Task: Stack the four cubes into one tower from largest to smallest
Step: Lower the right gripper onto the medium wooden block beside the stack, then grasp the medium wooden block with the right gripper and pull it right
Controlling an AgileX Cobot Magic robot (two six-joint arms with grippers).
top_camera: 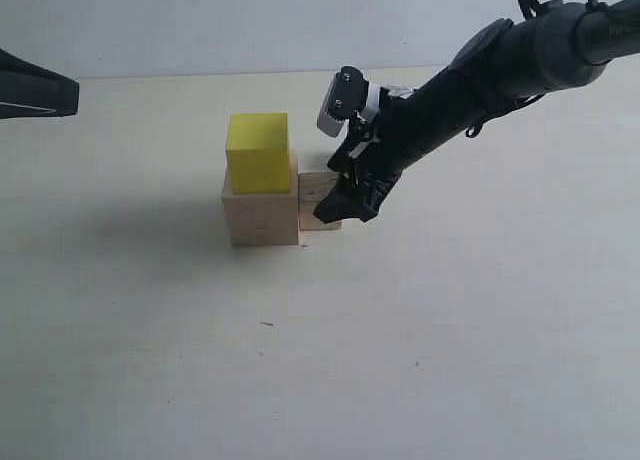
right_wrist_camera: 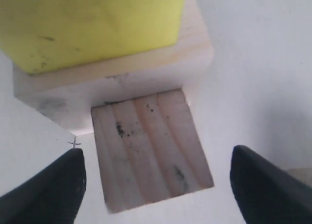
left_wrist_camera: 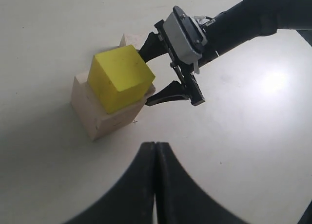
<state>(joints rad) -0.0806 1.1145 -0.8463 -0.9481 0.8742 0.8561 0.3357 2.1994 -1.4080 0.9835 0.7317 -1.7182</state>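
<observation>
The yellow cube (top_camera: 258,152) sits on the largest pale wood cube (top_camera: 260,218), slightly askew. A smaller grainy wood cube (top_camera: 316,190) stands on the table against that stack's right side. My right gripper (top_camera: 340,195) hangs open over it. In the right wrist view this small cube (right_wrist_camera: 151,146) lies between the spread fingertips (right_wrist_camera: 58,185), touching neither, with the yellow cube (right_wrist_camera: 97,24) and big cube (right_wrist_camera: 122,83) just beyond. My left gripper (left_wrist_camera: 156,146) is shut and empty, well away from the stack (left_wrist_camera: 121,78). A pale wood corner (left_wrist_camera: 130,39) shows behind the yellow cube.
The pale tabletop (top_camera: 400,360) spreads wide around the stack. The left arm (top_camera: 35,92) stays at the far left edge. A pale wood edge (right_wrist_camera: 301,174) peeks in beside the right finger; what it is cannot be told.
</observation>
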